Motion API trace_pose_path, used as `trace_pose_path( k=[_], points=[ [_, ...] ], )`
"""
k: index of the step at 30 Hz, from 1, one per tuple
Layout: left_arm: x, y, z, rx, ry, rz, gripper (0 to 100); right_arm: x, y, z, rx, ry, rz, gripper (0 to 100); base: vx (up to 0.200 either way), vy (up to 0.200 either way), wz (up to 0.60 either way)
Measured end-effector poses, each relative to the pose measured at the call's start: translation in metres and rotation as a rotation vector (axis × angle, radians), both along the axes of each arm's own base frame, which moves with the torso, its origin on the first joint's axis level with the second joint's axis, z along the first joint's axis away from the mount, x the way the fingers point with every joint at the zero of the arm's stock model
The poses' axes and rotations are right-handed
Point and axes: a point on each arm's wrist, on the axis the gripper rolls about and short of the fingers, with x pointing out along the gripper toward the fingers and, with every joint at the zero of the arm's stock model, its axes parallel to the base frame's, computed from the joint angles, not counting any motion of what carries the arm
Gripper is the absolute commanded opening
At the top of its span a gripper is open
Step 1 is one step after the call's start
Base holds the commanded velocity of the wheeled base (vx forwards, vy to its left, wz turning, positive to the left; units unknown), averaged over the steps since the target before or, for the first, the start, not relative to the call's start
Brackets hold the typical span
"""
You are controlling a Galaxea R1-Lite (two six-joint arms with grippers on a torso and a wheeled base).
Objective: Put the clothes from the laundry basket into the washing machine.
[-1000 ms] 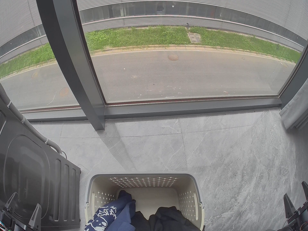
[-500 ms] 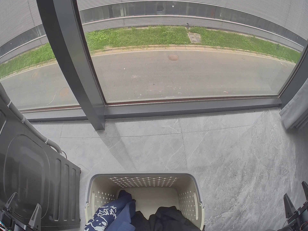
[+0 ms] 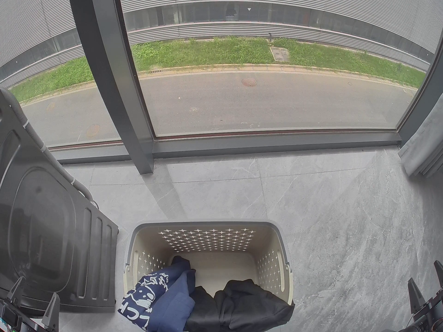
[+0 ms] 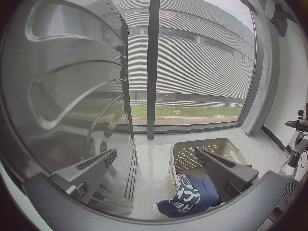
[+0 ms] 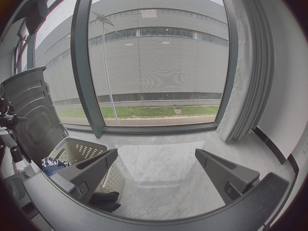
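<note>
**Clothes are in the basket and nothing has been picked up**

I think I am at the very first step. All the clothes I can see are in the basket, so the job has hardly begun.

The biggest thing is the washing machine (image 3: 50,236), a dark grey box on my left side. I see a ribbed panel and a hose on it, but I cannot see its door from here. Just beside it, on the grey floor (image 3: 332,227), stands the laundry basket (image 3: 207,241). It is cream with little star holes.

The clothes lie in the near part of the basket. The blue piece (image 3: 157,296) has white print and sits on the machine's side. The black piece (image 3: 244,306) touches it on the other side and hangs a bit over the rim.

The left gripper (image 4: 154,154) is up high on the machine's side, well away from the blue piece. Its fingers (image 4: 96,166) are wide apart. They hold nothing and touch nothing. The right gripper (image 5: 155,158) is over the floor on the other side of the basket. Its fingers (image 5: 224,174) are wide apart too, with nothing in them.

For the next move, I think I will keep backing away from the basket; later one gripper must go down into the basket and close on a thick fold of cloth. The blue piece is nearest the left one. Cloth is floppy, so a thin pinch may slip.
</note>
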Motion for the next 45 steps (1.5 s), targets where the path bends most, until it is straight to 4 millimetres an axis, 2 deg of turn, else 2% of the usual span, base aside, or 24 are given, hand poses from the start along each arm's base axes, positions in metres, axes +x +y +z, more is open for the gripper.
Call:
trace_pose_path(
  k=[43,45],
  points=[
    [0.0,0.0,0.0001,0.0,-0.001,0.0,100,0.0,-0.0001,0.0001,0.002,0.0,-0.003,100,-0.2,0.0,0.0],
    [0.0,0.0,0.0,0.0,0.0,0.001,100,0.0,-0.0001,0.0001,0.001,-0.001,-0.003,100,0.0,0.0,0.0]
  ],
)
